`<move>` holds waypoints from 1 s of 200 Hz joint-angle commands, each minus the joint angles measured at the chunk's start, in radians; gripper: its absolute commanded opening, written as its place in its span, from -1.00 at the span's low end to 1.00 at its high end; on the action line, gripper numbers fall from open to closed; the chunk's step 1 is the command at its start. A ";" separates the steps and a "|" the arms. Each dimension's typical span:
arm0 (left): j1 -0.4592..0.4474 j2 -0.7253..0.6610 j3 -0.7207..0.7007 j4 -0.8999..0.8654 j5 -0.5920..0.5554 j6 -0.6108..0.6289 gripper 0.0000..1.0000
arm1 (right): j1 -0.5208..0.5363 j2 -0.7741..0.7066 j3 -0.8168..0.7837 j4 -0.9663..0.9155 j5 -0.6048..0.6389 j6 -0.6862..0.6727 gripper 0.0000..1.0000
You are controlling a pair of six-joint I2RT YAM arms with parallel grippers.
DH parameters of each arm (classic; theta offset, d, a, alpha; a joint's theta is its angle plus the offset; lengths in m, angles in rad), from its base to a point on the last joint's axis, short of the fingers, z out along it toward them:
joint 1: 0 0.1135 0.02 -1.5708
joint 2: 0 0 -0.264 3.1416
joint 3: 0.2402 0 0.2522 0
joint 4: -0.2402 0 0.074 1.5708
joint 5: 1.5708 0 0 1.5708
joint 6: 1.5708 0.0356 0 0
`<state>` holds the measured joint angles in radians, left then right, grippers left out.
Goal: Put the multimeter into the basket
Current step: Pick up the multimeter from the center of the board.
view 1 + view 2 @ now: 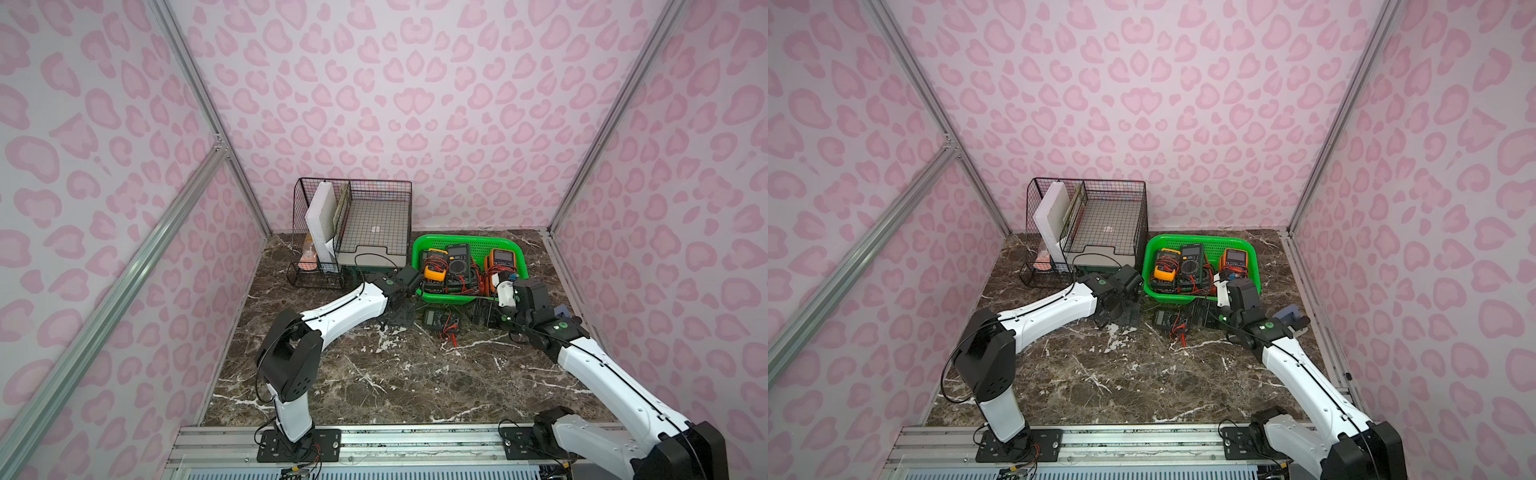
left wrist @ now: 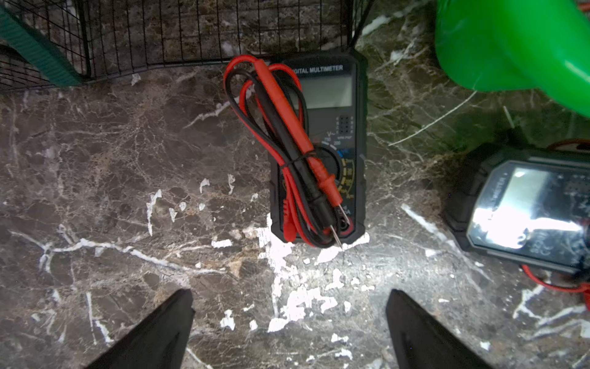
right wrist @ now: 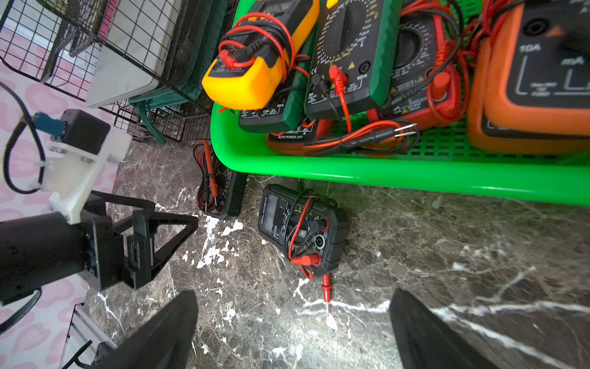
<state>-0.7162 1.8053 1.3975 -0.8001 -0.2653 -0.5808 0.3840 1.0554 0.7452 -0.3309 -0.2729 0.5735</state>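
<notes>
Presently both arms are poised low over the marble table [image 1: 374,374], each pincer spread wide and holding nothing. Directly ahead of the left pincer [image 2: 289,294], apart from its fingertips, a black multimeter [image 2: 319,150] lies flat on the table. Its length is in line with the approach, and a tied bundle of leads [image 2: 297,153] lies across its face. Ahead of the right pincer [image 3: 293,294] lies a second multimeter [image 3: 300,230], untouched, with one red probe [image 3: 325,287] trailing loose toward the fingers. Neither meter is in the basket [image 3: 415,179], whose near rim runs just beyond the second one.

Judgement: the step in hand is the approach to a grasp. Recommended: descend with the jaws straddling the case across its narrow width and close on the side walls, not on the leads, which would likely slip or snag. Lift clear of the green rim before crossing it. The loose probe may drag.

Containers, by size. The wire-mesh organizer [image 1: 353,195], beyond the left pincer and beside the basket, holds an upright white slab [image 1: 320,210] and a flat grey slab [image 1: 374,228]. The basket is crowded. It holds an orange meter [image 3: 526,80], a dark green meter [image 3: 348,54], a yellow clamp meter [image 3: 255,73] riding on others and a red meter [image 3: 443,102] beneath, with tangled leads throughout. Bare floor shows along the near rim and between the meters toward the far rim.
</notes>
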 commanded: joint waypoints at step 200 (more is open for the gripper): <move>0.070 0.124 0.026 0.154 0.109 0.033 0.97 | 0.013 0.080 0.067 -0.028 0.038 -0.017 0.97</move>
<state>-0.6498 1.9121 1.4273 -0.6636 -0.1665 -0.5472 0.3969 1.1355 0.7979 -0.3401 -0.2462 0.5697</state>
